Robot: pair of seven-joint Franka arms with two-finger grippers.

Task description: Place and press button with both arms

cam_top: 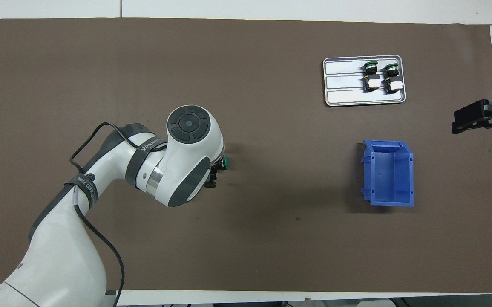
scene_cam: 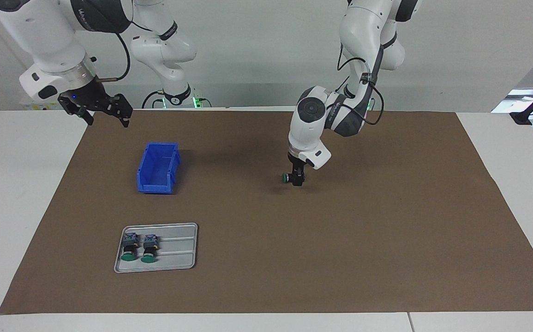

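The button (scene_cam: 287,177) lies on its side mid-mat, away from every edge, green cap toward the bin (scene_cam: 158,167). The left gripper (scene_cam: 297,180) is down around its body, fingers spread, nothing gripped yet. Close squarely on the black body, not the cap. The right gripper (scene_cam: 104,113) waits open over the mat's edge.

Blue bin (scene_cam: 158,167), open-topped, on brown mat (scene_cam: 294,258) covering the desk (scene_cam: 26,193); grey tray (scene_cam: 178,258) holding two spare switches (scene_cam: 138,248), farther from the robots than the bin
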